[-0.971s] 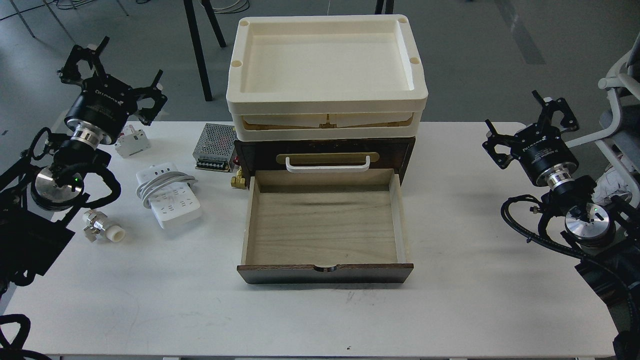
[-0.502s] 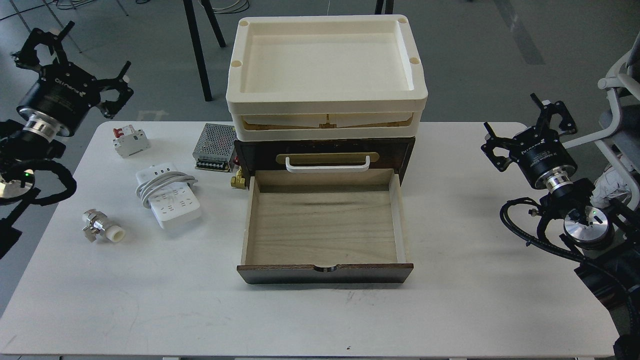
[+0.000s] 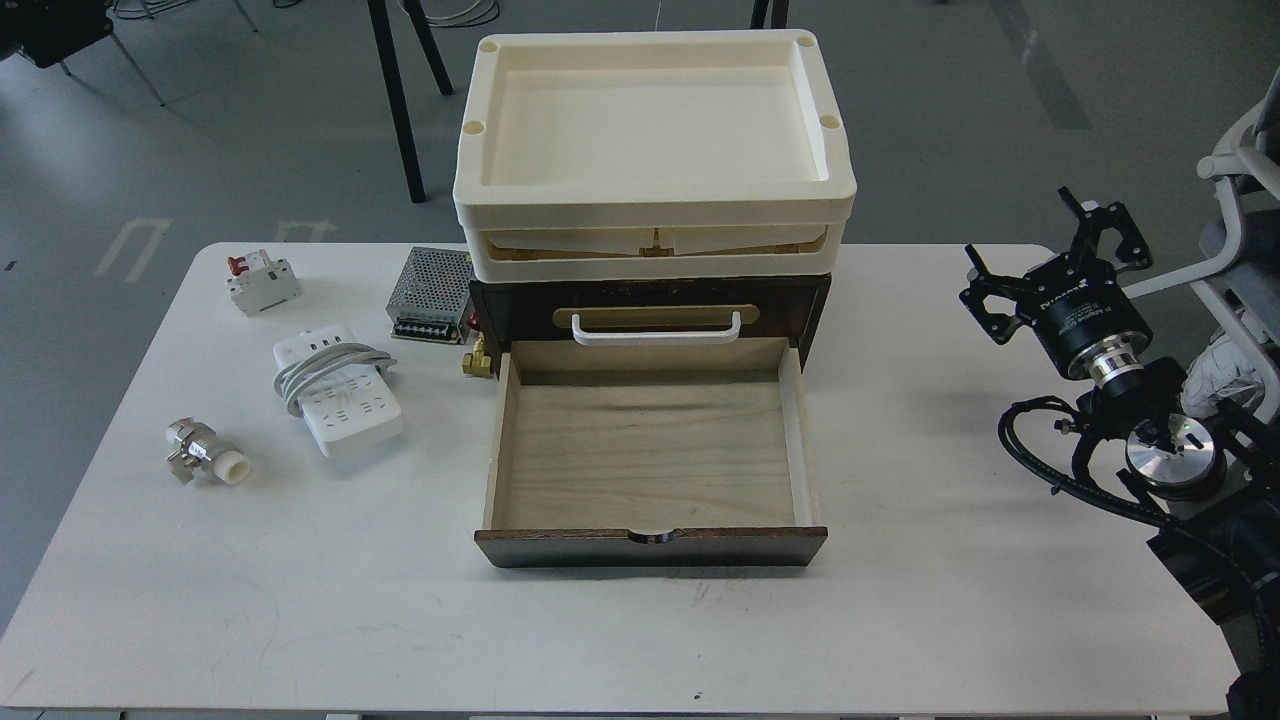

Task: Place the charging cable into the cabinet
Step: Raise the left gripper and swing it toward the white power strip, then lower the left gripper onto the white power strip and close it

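Charging cable (image 3: pixel 338 390) lies flat on the table (image 3: pixel 300 560), well left of the cabinet (image 3: pixel 650 300) and its pulled-out drawer (image 3: pixel 650 450). Right gripper (image 3: pixel 1050 255) hovers at the table's right edge, jaws spread open; the left one is out of view.

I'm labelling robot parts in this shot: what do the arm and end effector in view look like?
Only the right arm shows. It is black, with silver metal rings at its joints and looped black cables beside it. Its end effector is a black two-finger claw on a round black body with white lettering, too small to read.
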You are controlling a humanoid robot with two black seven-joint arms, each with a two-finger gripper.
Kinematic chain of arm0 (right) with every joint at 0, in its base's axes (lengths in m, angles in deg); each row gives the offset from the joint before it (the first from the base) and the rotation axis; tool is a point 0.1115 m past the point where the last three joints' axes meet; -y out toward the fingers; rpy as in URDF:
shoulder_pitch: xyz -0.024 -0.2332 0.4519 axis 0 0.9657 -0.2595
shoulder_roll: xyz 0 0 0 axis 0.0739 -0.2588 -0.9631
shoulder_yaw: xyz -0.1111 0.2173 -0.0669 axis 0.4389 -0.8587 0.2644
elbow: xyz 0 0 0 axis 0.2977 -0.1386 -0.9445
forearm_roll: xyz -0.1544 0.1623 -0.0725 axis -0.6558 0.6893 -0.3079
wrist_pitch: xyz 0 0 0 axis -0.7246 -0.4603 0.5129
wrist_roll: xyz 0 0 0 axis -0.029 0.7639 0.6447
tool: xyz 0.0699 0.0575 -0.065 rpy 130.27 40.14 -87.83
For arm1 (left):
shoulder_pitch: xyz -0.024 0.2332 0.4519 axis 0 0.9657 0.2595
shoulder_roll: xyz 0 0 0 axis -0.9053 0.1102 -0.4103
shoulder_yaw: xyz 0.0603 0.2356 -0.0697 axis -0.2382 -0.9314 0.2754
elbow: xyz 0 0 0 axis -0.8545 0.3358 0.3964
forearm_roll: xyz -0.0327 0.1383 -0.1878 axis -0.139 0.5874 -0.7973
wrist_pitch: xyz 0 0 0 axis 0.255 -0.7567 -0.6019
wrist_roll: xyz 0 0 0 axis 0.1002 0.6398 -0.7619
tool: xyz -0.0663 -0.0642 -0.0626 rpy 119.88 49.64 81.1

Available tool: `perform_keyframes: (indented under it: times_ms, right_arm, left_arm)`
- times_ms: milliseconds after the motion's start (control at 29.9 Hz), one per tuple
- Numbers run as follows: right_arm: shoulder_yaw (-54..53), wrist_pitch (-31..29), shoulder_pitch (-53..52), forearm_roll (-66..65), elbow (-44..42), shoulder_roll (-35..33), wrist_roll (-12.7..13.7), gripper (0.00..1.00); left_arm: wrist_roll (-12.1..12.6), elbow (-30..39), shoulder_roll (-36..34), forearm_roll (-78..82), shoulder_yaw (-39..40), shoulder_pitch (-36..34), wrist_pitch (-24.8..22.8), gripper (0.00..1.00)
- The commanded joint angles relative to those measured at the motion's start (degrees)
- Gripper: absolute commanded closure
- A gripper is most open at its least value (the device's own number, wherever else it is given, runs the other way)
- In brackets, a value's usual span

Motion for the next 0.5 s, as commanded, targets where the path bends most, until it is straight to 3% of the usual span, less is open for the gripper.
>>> perform_keyframes:
  times_ms: [0, 167, 335, 469]
  right_arm:
    - [0.6, 0.0, 0.0, -0.1, 0.2, 0.0, 0.0, 0.0]
    - [0.9, 0.0, 0.2, -0.1, 0.9, 0.0, 0.0, 0.0]
    - [0.9, 0.0, 0.2, -0.1, 0.9, 0.0, 0.0, 0.0]
    - [0.9, 0.0, 0.2, -0.1, 1.0, 0.0, 0.0, 0.0]
  left_arm:
    - [-0.3, 3.7, 1.0, 15.5, -0.5, 0.5, 0.0, 0.01]
    - [-0.6, 3.7, 5.1, 30.0, -7.6, 0.5, 0.0, 0.01]
    - [-4.6, 3.3, 6.5, 42.7, -18.4, 0.7, 0.0, 0.01]
    - [-5.2, -0.2, 6.8, 52.9, -29.4, 0.7, 10.8, 0.01]
